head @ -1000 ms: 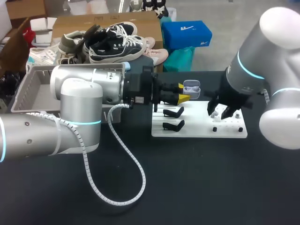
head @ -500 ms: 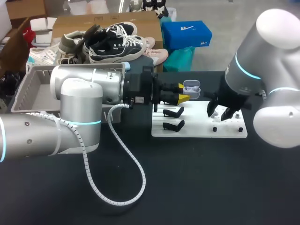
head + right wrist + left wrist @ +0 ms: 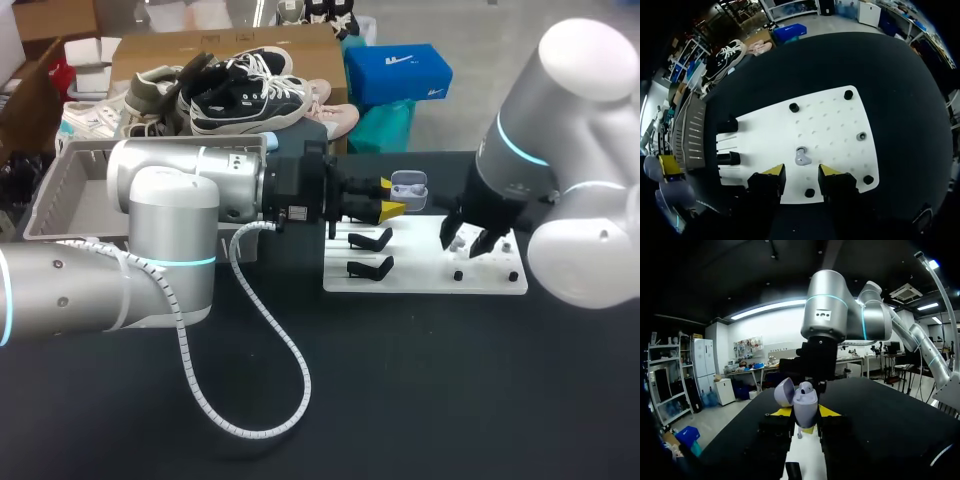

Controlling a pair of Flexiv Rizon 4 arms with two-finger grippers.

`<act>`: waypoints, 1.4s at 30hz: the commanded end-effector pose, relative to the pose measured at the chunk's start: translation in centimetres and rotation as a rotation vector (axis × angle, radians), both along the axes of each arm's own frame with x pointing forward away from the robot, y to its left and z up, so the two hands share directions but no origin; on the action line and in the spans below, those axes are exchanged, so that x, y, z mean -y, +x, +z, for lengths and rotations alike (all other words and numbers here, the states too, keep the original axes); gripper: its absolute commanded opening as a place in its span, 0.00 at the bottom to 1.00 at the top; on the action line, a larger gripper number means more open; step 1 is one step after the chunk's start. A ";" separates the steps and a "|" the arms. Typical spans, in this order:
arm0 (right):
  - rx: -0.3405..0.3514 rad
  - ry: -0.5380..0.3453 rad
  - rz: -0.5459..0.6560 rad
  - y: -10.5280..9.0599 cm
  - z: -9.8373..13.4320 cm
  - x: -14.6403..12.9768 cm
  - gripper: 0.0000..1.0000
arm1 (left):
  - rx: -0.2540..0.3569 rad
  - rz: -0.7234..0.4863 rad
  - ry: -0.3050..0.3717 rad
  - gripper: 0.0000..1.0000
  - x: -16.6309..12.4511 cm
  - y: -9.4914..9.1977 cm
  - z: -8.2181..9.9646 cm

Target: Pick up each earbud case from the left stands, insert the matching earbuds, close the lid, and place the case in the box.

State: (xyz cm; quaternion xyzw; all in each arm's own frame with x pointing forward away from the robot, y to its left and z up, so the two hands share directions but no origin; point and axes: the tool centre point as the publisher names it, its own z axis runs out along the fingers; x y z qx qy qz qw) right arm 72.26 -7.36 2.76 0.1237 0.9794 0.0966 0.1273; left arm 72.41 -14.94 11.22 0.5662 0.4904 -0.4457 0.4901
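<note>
Left gripper (image 3: 805, 413) clamps open earbud case (image 3: 804, 401); right gripper (image 3: 802, 174), jaws apart, hovers over earbud (image 3: 801, 156) on white board (image 3: 832, 125).

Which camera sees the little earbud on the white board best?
Right wrist view: the earbud lies plainly on the white board, ahead of the open jaws. The head view's right gripper partly hides it; the left wrist view misses it.

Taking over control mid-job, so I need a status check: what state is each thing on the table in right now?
earbud case: lid open, upright
left gripper: shut on the earbud case
earbud: lying loose on the white board
right gripper: open, over the earbud
black stands: both empty
</note>
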 end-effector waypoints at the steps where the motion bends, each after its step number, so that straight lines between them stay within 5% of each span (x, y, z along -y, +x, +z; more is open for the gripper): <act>1: -0.005 -0.003 -0.004 0.3 -0.2 -0.1 0.40 | 0.002 0.002 -0.002 0.00 0.0 0.0 -0.1; 19: -0.016 -0.002 -0.019 1.0 -0.5 0.1 0.38 | 0.002 0.002 -0.002 0.00 0.0 0.0 -0.1; 42: -0.018 -0.007 -0.016 1.2 -0.5 -0.4 0.24 | 0.002 0.002 -0.002 0.00 0.0 0.0 -0.1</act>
